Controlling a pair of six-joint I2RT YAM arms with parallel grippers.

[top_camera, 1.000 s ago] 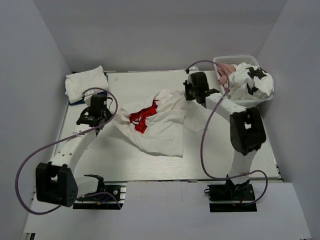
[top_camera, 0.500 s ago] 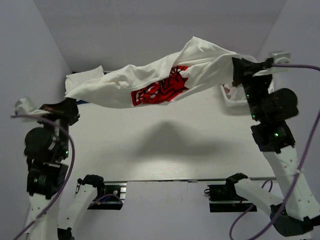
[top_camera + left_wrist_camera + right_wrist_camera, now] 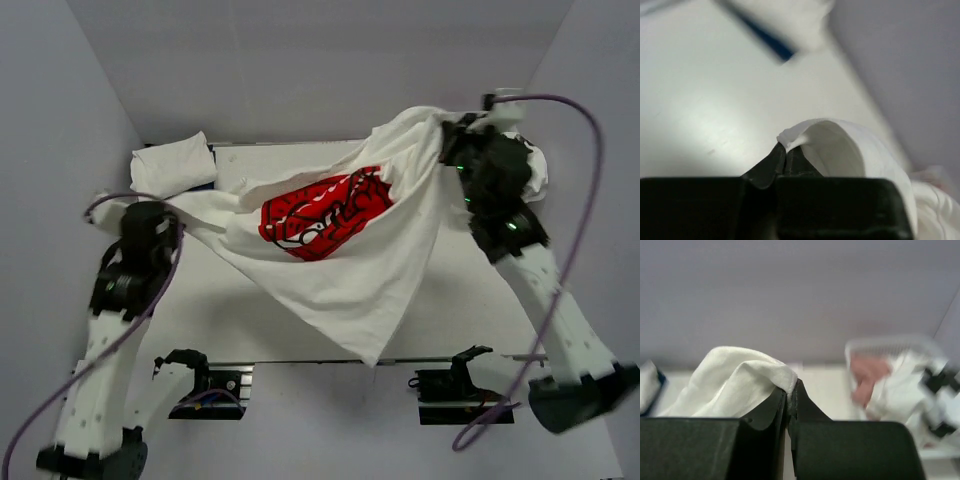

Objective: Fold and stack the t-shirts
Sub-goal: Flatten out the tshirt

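Clamped on the printed t-shirt (image 3: 335, 265), the left pincer (image 3: 786, 152) and right pincer (image 3: 790, 387) had lowered it toward the desk (image 3: 240, 310), seemingly for flattening.

This is a robotics lab test cell. Plain pale-grey walls (image 3: 300, 60) box in a white table (image 3: 480, 300) behind and to either side of the two grippers. Below the left gripper (image 3: 785, 150) and the right gripper (image 3: 790, 385), each white arm runs down to a dark base plate (image 3: 200, 385) bolted at the table's near edge. Loose purple cables (image 3: 575, 200) loop off the arms (wiring left plainly exposed). Beyond the right gripper sits a white plastic basket (image 3: 890, 347), and beyond the left gripper lies a folded stack (image 3: 170, 165) of cloth.
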